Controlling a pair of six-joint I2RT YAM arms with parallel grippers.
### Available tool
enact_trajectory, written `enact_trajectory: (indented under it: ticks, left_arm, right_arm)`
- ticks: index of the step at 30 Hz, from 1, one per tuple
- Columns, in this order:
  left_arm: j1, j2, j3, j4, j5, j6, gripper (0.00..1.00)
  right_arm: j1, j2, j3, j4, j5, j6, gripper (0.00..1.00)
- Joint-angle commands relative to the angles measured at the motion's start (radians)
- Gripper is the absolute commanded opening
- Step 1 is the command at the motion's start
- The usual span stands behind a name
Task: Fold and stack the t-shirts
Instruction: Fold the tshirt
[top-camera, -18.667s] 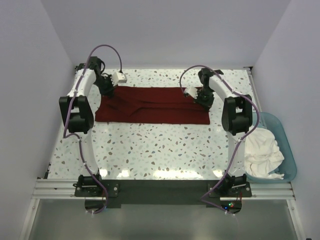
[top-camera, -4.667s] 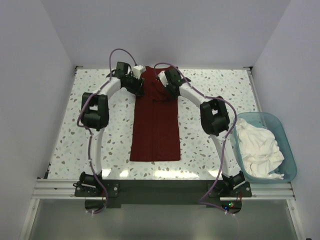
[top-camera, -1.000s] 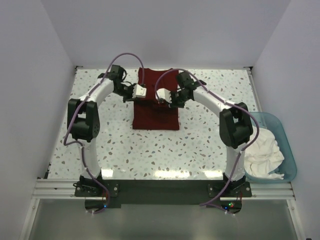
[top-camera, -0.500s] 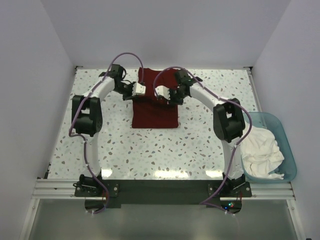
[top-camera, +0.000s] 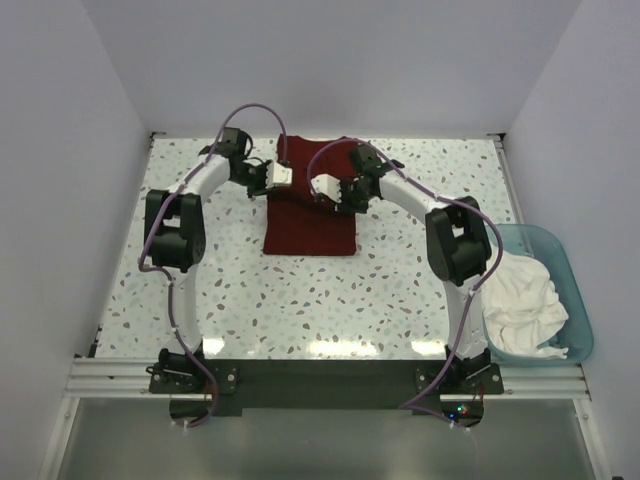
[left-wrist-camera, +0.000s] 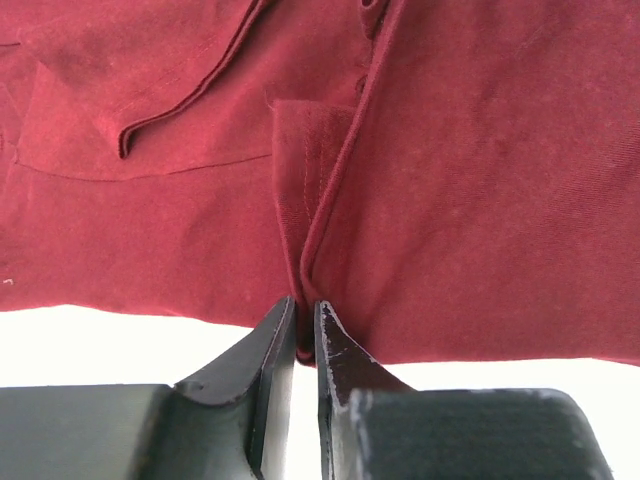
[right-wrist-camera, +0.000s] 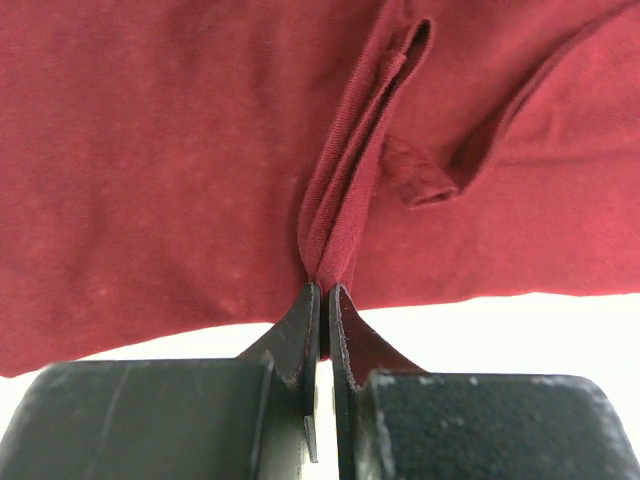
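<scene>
The maroon t-shirt (top-camera: 310, 222) lies folded into a narrow block at the table's far middle, its near end doubled back toward the far end. My left gripper (top-camera: 274, 186) is shut on a pinched fold of the shirt (left-wrist-camera: 450, 200) at its left edge; the gripper (left-wrist-camera: 305, 322) shows cloth between its tips. My right gripper (top-camera: 342, 195) is shut on a bunched hem of the shirt (right-wrist-camera: 180, 150) at its right edge, the gripper (right-wrist-camera: 324, 308) clamping the fold. The white t-shirt (top-camera: 522, 300) lies crumpled in the tub at the right.
The light blue plastic tub (top-camera: 581, 320) stands off the table's right edge near the right arm's base. The speckled table (top-camera: 300, 300) extends in front of the shirt. White walls stand close on both sides and behind.
Since 18.7 s ago the shirt went from a wide strip to a long lengthwise strip, then its near end came over. In the last second both grippers moved slightly with the cloth.
</scene>
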Motion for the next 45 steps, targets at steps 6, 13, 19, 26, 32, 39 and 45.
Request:
enact_trajectory:
  ticks: [6, 13, 19, 26, 32, 39, 45]
  left_arm:
    - [0.009, 0.013, 0.007, 0.100, 0.005, -0.057, 0.34]
    - [0.057, -0.073, 0.002, 0.201, -0.003, -0.341, 0.47]
    - [0.065, -0.257, -0.209, 0.156, 0.042, -0.404, 0.47]
    - [0.045, -0.332, -0.377, -0.069, 0.137, -0.243, 0.48]
    - [-0.014, -0.415, -0.579, -0.005, 0.084, -0.075, 0.49]
    - [-0.053, -0.423, -0.659, 0.060, 0.039, -0.036, 0.50]
    - [-0.083, -0.383, -0.676, 0.100, -0.025, -0.022, 0.50]
  right_arm:
    - [-0.002, -0.013, 0.061, 0.096, 0.113, 0.075, 0.28]
    - [-0.003, -0.095, 0.055, 0.150, 0.231, 0.271, 0.51]
    - [0.004, -0.171, 0.024, -0.001, 0.078, 0.414, 0.26]
    - [0.050, -0.212, -0.112, -0.154, -0.102, 0.332, 0.32]
    - [0.100, -0.235, -0.275, -0.068, -0.051, 0.229, 0.35]
    - [0.119, -0.227, -0.367, 0.012, -0.022, 0.172, 0.33]
    - [0.126, -0.181, -0.407, 0.075, 0.045, 0.158, 0.33]
